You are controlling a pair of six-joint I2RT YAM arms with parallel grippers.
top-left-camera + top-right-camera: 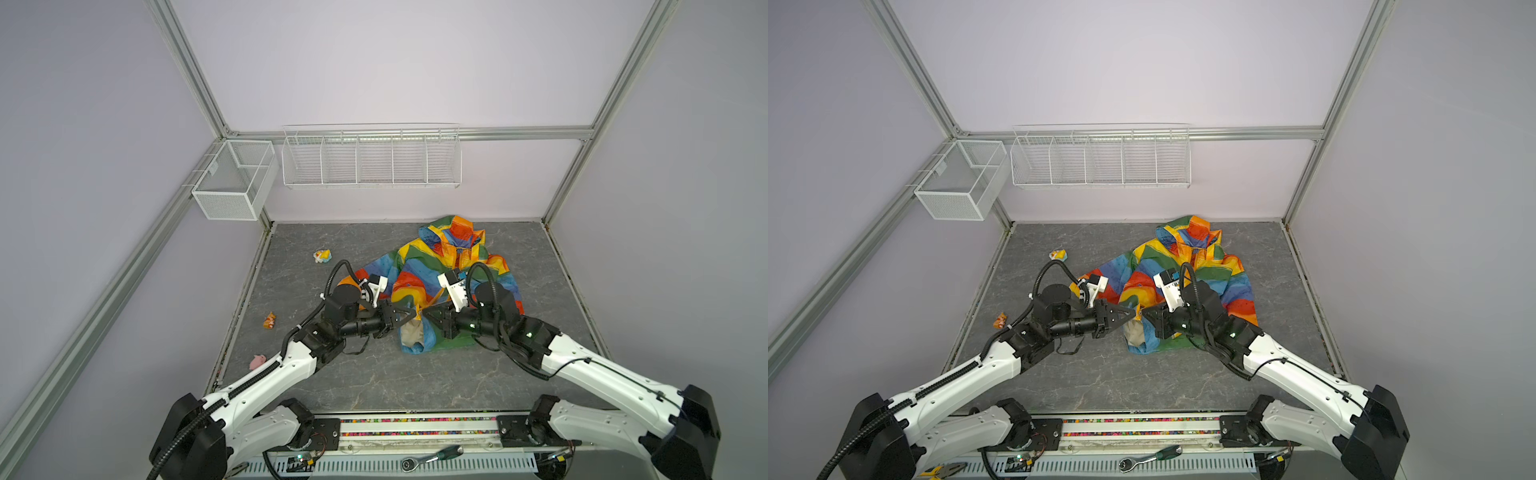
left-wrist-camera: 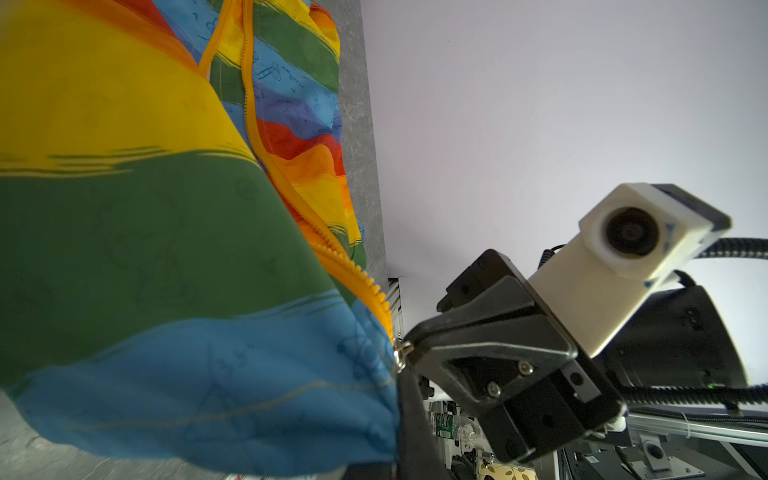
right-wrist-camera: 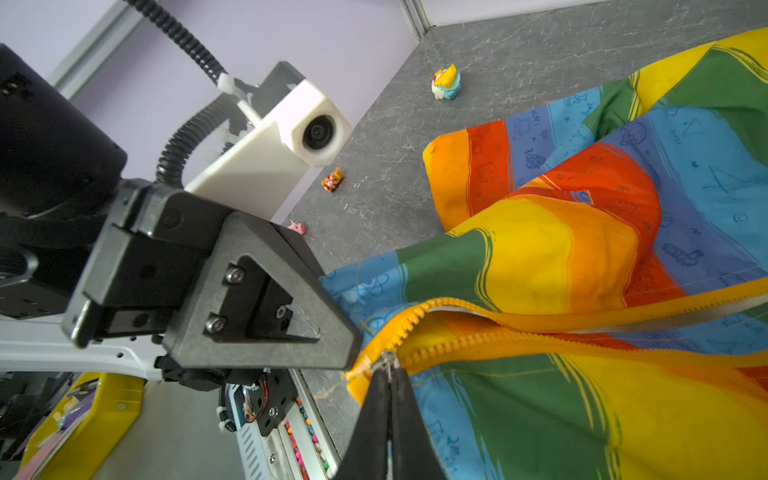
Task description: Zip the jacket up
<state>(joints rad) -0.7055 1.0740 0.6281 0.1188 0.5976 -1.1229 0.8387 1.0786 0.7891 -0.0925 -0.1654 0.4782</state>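
The left hand (image 1: 412, 311) and right hand (image 1: 425, 312) meet tip to tip over the middle of the tabletop (image 1: 374, 374), at the near hem of the jacket (image 1: 419, 266). Both are pinched tight. The left hand is clamped on the blue hem cloth just beside the zipper (image 3: 540, 320). The right hand is clamped on the zipper's bottom end, where a small metal piece (image 2: 401, 353) sits at its fingertips.

By my reading the task has hardly begun. In both wrist views the two rows of teeth lie apart above the hem, and in a top view the lining (image 1: 411, 332) shows through the gap. Seating the bottom ends together seems to be the step in hand, and the whole run up to the collar is left.

From the hem the jacket stretches right of middle, with the hood (image 1: 453, 232) close to the far edge.

Whether the metal piece is the slider, its pull or the end pin is too small to tell. The hands cover the hem in both top views. The upper zipper is lost in folds, so I cannot tell whether it is joined there.
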